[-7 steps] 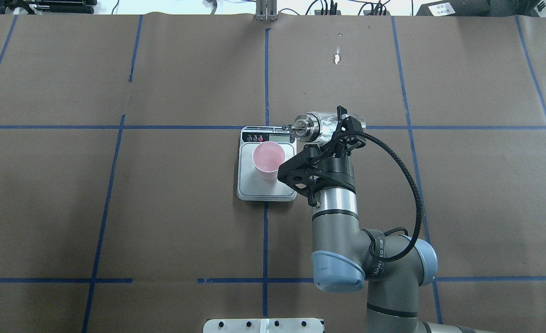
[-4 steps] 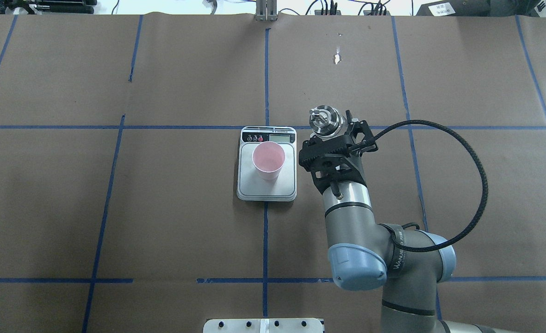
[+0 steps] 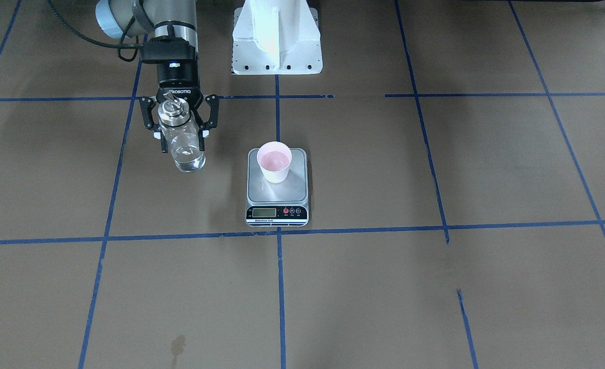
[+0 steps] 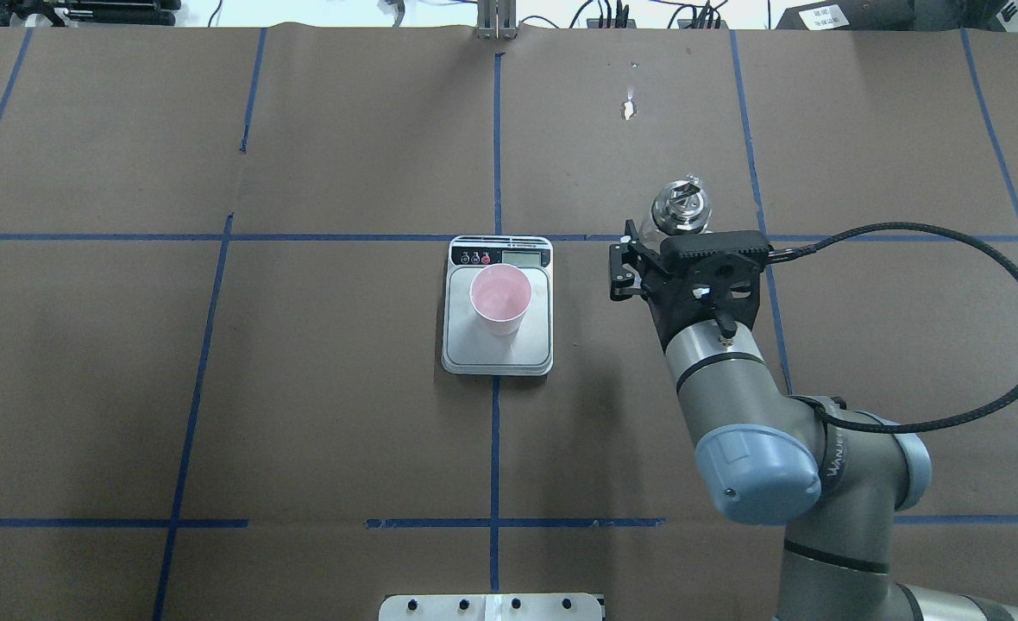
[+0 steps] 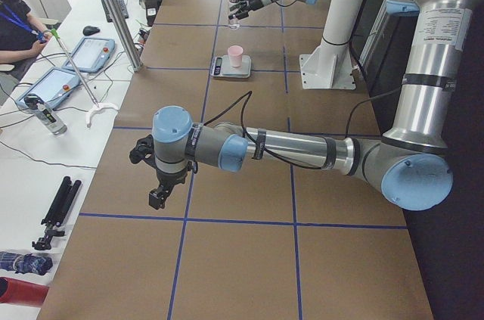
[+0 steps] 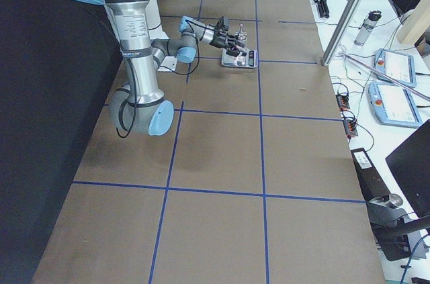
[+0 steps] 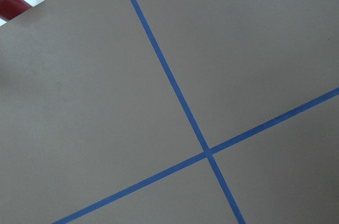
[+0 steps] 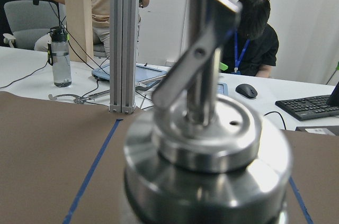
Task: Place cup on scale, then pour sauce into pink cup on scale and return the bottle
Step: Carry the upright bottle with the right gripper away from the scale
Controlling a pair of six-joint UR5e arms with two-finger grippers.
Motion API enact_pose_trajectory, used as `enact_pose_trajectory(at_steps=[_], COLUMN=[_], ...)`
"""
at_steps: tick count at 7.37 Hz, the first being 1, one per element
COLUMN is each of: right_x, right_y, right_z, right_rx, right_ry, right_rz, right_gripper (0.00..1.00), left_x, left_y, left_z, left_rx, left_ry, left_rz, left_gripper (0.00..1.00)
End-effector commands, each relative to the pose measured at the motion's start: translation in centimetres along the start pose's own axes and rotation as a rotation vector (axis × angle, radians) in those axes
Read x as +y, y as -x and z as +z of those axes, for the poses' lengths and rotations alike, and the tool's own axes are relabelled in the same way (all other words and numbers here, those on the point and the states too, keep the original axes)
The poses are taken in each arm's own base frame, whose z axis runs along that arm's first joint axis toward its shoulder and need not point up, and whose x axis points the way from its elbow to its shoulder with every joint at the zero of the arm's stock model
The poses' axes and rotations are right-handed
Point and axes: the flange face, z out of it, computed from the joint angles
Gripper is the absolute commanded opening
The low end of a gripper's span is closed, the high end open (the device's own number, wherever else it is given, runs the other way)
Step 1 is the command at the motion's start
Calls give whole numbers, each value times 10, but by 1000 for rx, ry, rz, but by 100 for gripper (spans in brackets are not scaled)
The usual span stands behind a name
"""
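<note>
— Where is the cup (image 3: 274, 163)?
— Upright on the scale (image 3: 277, 193), on the half of the platform away from the display. Its inside is pink, but I cannot make out any liquid in it.

— And the bottle (image 3: 182, 138)?
— Upright, off the scale on the robot's right, clear of its edge. The right fingers (image 3: 211, 115) pinch it from both sides just under the silver collar (image 8: 206, 176). The wrist camera there looks straight at the collar and the bent spout (image 8: 198, 49), which stand blurred against people seated at desks behind.

— Is it resting on the bench (image 4: 302, 388)?
— No, its base hangs clear of it. A little clear sauce (image 3: 188, 156) shows low in the glass.

— The other arm?
— Stretched high over the bench, well away from the scale towards the robot's left end. Whether the left fingers (image 5: 157, 197) are spread or pressed together cannot be told from here. Its camera sees mostly brown bench and a cross of blue tape (image 7: 207, 152).
</note>
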Motion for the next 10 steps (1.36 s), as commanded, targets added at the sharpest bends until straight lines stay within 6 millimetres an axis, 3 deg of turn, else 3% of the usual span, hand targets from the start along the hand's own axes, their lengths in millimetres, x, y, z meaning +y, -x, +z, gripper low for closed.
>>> enact_pose_trajectory(at_steps=[1,4,8,10], right_x=[6,-3,31,43], right_y=[-69,-94,-145,-156], right_z=[15,35,44,49], right_rx=[12,34,115,137], right_ry=[15,82,128,135], right_rz=[33,36,-30,-40], right_gripper=[0,0,0,0], left_x=[-8,-17,-21,-20], left_y=[-1,-1,-1,-1], left_z=[-5,-10,-16,-15], left_rx=[-3,-12,-33,-33], left_ry=[-11,-19,-24,-23], left_rz=[9,14,21,20], left_gripper=[100,100,100,100])
